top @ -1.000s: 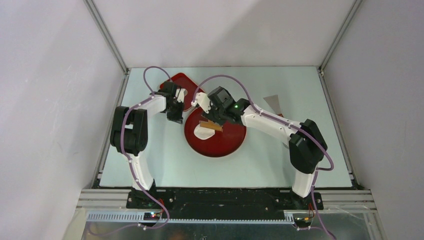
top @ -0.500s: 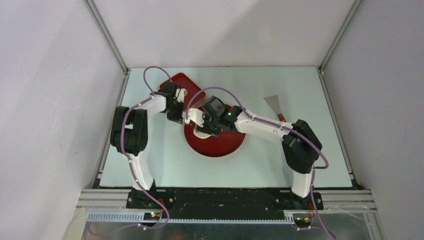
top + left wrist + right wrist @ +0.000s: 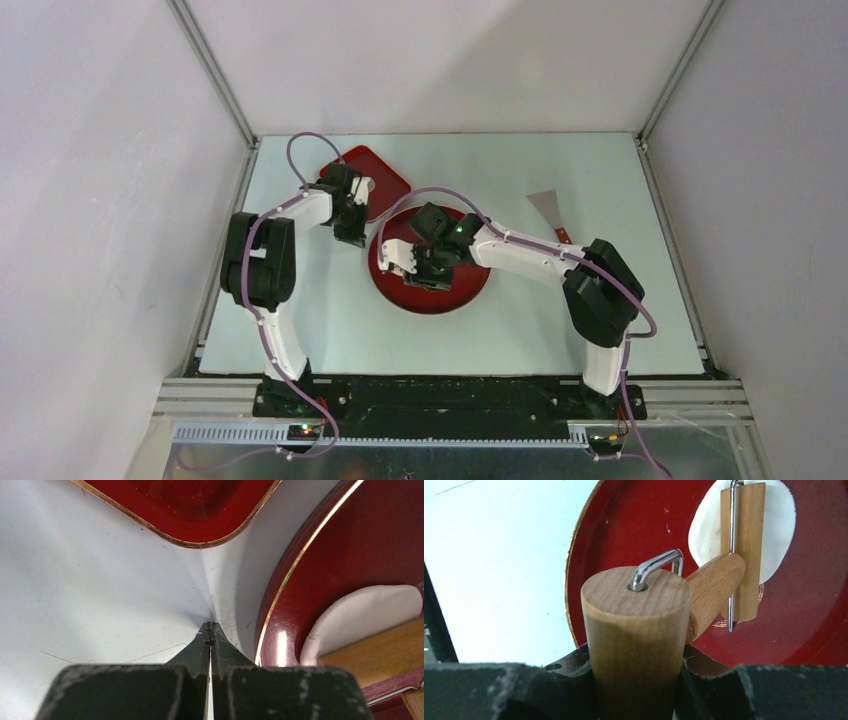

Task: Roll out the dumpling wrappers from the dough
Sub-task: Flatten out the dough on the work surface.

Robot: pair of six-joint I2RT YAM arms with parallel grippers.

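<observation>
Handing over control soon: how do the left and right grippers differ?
The left gripper is shut and empty; the right gripper is clamped on the roller handle. The left's tips are at the table; the right is over the round red plate holding the dough. Both are black.

I work over a pale blue-white flat tabletop (image 3: 620,170), boxed in by plain matte white wall panels (image 3: 440,60) (joined by slanting grey aluminium corner rails (image 3: 213,75)).

Soft, even light leaves faint shadows on the tabletop (image 3: 330,330); glare streaks the rim of the red plate (image 3: 278,647).
</observation>
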